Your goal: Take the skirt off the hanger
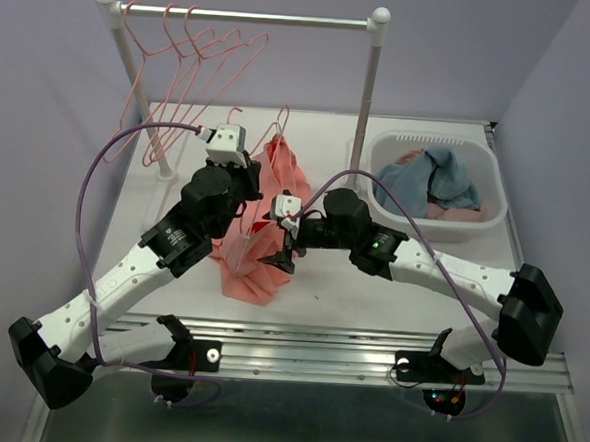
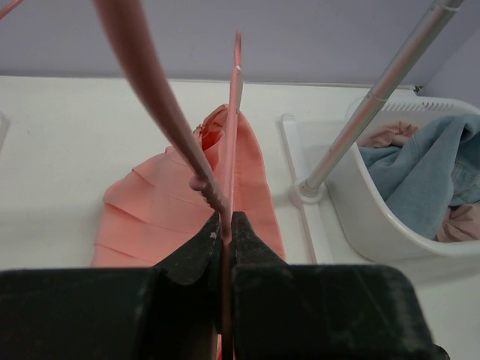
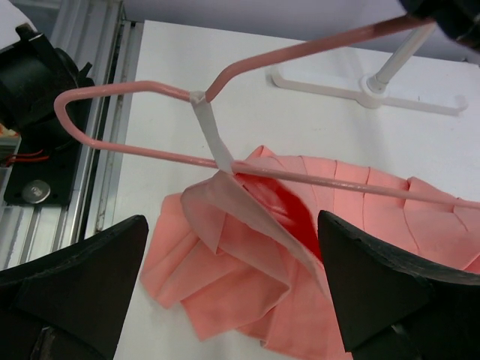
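A pink pleated skirt [image 1: 253,249] hangs from a pink wire hanger [image 1: 276,140] and trails onto the white table. My left gripper [image 1: 246,174] is shut on the hanger's wire neck [image 2: 225,187], with the skirt [image 2: 165,214] below it. My right gripper [image 1: 278,255] is open over the skirt's waistband. In the right wrist view its fingers [image 3: 375,285] straddle the bunched waistband [image 3: 247,225], which hangs by a white loop [image 3: 214,131] from the hanger's bar [image 3: 315,176].
A white clothes rail [image 1: 247,16] at the back holds several empty pink hangers [image 1: 185,54]. Its right post [image 2: 375,97] stands beside a white basket [image 1: 496,208] of blue and pink clothes. A metal rail [image 3: 82,150] runs along the near table edge.
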Tool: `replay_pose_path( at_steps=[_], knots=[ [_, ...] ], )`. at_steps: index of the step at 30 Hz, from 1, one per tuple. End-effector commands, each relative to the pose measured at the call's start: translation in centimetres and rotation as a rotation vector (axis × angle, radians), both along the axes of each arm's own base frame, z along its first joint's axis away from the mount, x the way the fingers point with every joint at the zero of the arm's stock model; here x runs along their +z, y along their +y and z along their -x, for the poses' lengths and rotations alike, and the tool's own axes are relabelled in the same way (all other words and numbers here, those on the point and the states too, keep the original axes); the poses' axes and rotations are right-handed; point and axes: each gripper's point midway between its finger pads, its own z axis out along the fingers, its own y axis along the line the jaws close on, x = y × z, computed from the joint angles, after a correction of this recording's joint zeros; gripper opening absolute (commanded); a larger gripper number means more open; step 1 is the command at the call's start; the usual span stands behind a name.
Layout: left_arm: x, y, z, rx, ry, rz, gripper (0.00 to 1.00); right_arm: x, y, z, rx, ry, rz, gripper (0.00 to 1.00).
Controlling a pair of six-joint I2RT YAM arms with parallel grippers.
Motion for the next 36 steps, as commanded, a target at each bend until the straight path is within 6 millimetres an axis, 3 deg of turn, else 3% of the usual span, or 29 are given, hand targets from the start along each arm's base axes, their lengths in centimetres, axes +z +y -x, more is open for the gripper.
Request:
replay_pose_path(
  at_steps=[1,7,11,14,15,18,27,32,34,35,36],
  knots=[
    [3.1,-0.7,0.2,-0.034,-0.086,0.079,0.0,1.6,1.4,-0.6,0.014,-0.042,-0.023,1.0],
    [3.7,-1.3,0.4,-0.066,-0.098,0.106,0.0,-0.4,3.5,-1.1,0.05,0.018,0.026,1.0],
    [4.0,-1.0,0.3,-0.046,-0.103,0.116,0.0,-1.7,3.7,-0.9,0.054,0.06,0.03,0.99],
    [4.2,-0.9,0.2,-0.037,-0.112,0.125,0.0,-1.8,3.8,-0.8,0.059,0.07,0.006,0.82],
    [4.3,-0.8,0.1,-0.028,-0.114,0.127,0.0,-1.7,4.0,-0.7,0.069,0.069,-0.002,0.64],
    [4.1,-0.2,-0.3,0.019,-0.109,0.137,0.0,-1.7,3.9,-0.2,0.092,0.077,-0.007,0.49],
    [4.9,0.7,-0.6,0.08,-0.125,0.186,0.0,-2.4,3.3,0.5,0.099,0.088,-0.025,0.44],
    [5.3,1.2,-0.6,0.105,-0.134,0.203,0.0,-2.7,3.2,0.4,0.085,0.09,-0.027,0.28],
    [5.3,1.5,-0.6,0.118,-0.136,0.201,0.0,-2.3,3.1,0.0,0.058,0.075,-0.045,0.16],
    [5.1,1.5,-0.7,0.123,-0.135,0.192,0.0,-1.9,2.8,0.0,0.046,0.068,-0.058,0.01],
    [5.0,1.8,-0.8,0.137,-0.134,0.185,0.0,-1.7,2.6,-0.5,0.016,0.058,-0.064,0.01]
  ],
)
